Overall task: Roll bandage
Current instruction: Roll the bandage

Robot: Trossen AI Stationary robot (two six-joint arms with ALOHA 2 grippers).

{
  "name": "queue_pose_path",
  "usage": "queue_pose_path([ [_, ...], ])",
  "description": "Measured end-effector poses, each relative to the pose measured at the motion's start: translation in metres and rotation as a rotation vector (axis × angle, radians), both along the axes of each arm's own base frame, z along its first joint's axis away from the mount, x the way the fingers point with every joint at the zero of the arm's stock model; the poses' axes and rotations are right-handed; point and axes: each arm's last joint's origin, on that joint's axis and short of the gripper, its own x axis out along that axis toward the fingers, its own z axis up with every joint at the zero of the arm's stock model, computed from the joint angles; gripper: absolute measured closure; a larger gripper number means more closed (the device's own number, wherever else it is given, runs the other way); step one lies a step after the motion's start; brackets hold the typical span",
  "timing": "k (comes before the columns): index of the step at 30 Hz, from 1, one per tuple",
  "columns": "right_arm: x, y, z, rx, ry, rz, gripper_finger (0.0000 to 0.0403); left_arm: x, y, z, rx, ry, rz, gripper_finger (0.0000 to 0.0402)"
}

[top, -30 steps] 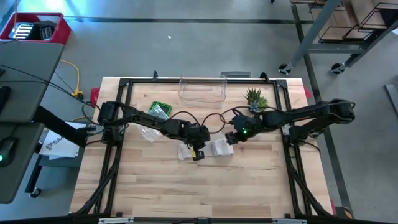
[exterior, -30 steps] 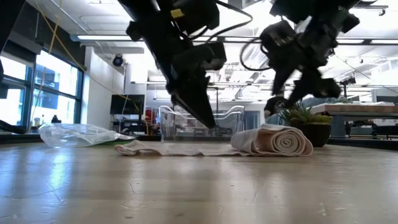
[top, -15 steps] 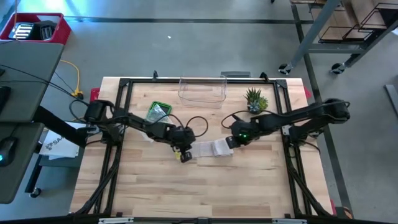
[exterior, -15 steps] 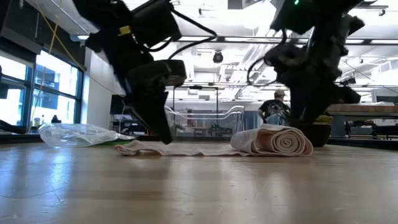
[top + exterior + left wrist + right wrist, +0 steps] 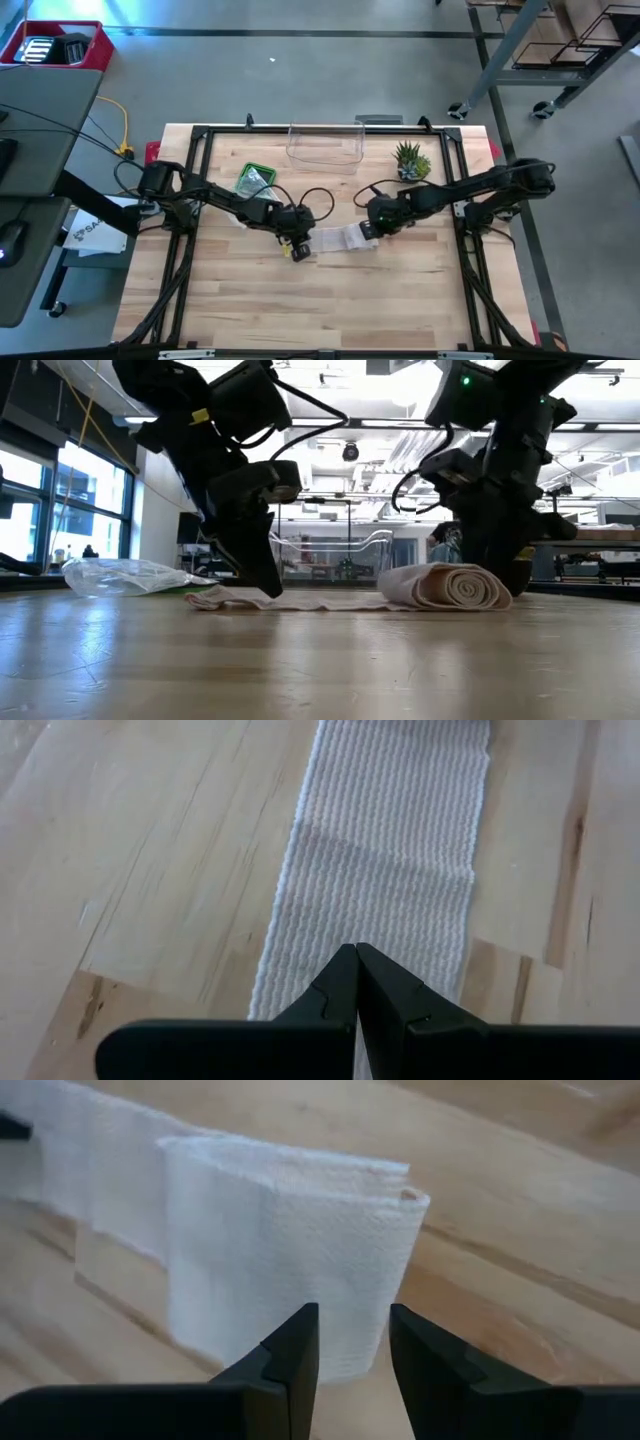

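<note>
Bandage [image 5: 338, 239] is sitting near the middle of the wooden table [image 5: 400, 310], stretched out flat between the two arms, so its long axis runs left-right across the table in the overhead shot. One end is already wound up into a chunky roll [image 5: 452, 586], and that rolled end is the one toward the right arm; the loose flat tail [image 5: 385, 870] trails off toward the left arm.

Left hand [image 5: 291, 248] has its fingers pinched fully together and its tip is planted down on the flat tail end, basically pinning the strip to the table. From its wrist cam you see the closed fingertips right on the ribbed white fabric, strip running straight away from them.

Right hand [image 5: 349, 1355] is right up against the rolled end, fingers only a narrow gap apart, with the roll sitting just in front of that gap. Can't really tell if the tips actually have fabric between them or are just nudging it.

Off behind all that: a small potted plant [image 5: 410, 159], a clear plastic bin [image 5: 325, 146] and a green tray [image 5: 256, 180] with a crinkly bag [image 5: 125, 575].
</note>
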Motion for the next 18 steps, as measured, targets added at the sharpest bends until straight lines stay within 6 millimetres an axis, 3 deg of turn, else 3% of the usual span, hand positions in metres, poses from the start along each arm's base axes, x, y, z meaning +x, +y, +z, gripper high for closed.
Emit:
queue_pose_path([
  [8,-0.009,-0.002,0.005,-0.042,0.036,0.006,0.029,0.0,0.0,0.0,0.0,0.002,0.0,0.0401],
  [13,-0.008,-0.002,-0.007,0.012,-0.066,0.004,0.029,0.0,0.0,0.0,0.0,0.001,0.002,0.0401],
  [18,-0.014,-0.006,-0.016,0.003,-0.041,-0.053,0.029,0.0,0.0,0.0,-0.015,-0.001,0.022,0.0401],
])
